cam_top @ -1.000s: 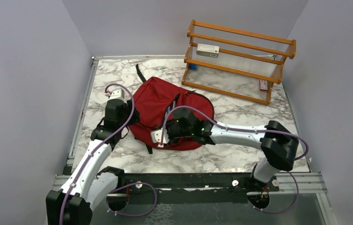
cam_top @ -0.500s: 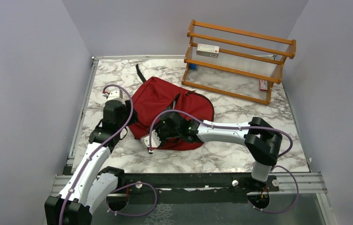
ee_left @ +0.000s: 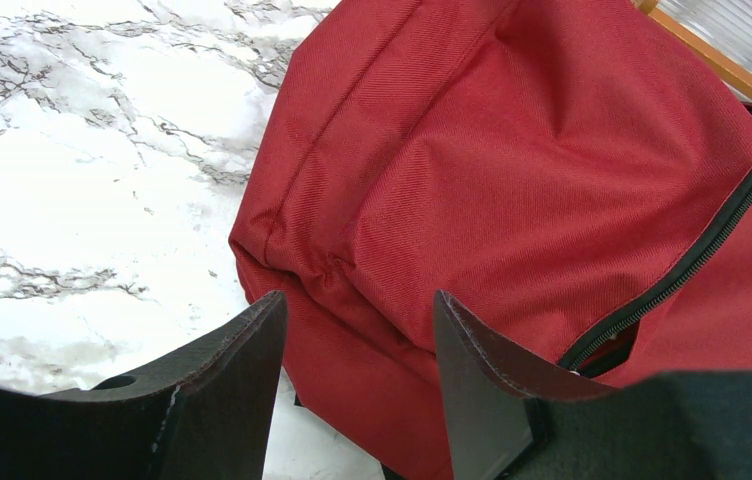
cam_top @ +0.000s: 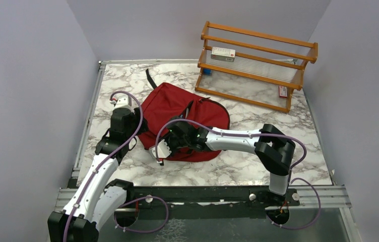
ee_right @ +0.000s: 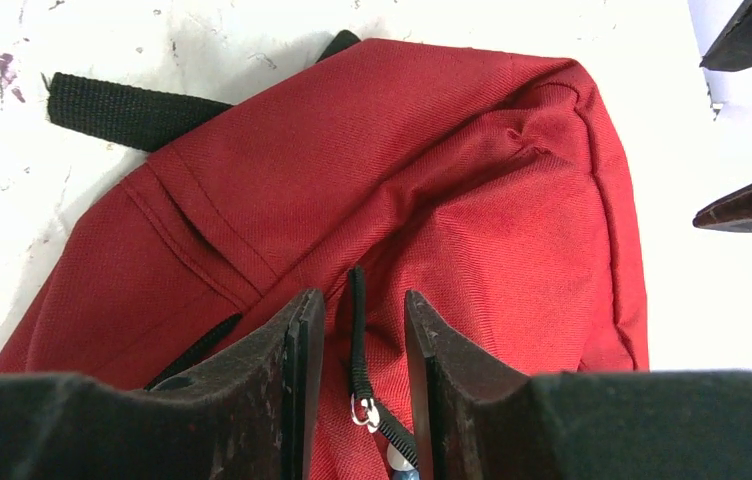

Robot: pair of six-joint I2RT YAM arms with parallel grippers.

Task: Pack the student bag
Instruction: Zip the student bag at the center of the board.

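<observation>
The student bag (cam_top: 175,108), a dark-red backpack, lies flat on the marble table (cam_top: 258,166). My left gripper (ee_left: 357,300) is open at the bag's near-left corner (ee_left: 282,250), and red fabric shows between its fingers without looking pinched. From above, the left gripper (cam_top: 139,132) sits at the bag's left edge. My right gripper (ee_right: 364,295) hovers over the bag's front, seen in the top view as the right gripper (cam_top: 172,138). It is open, with the black zipper pull cord (ee_right: 357,330) and its metal ring (ee_right: 360,410) in the gap, clear of both fingers.
A wooden rack (cam_top: 258,65) stands at the back right, holding a white box (cam_top: 223,53) and a small red item (cam_top: 282,91). A black strap (ee_right: 122,110) trails from the bag's far end. Grey walls close in the table on three sides.
My right arm has lowered and turned its gripper over the bag's front, its elbow moving left, and its jaws have narrowed slightly. The left arm edged a little leftward, then held still.
</observation>
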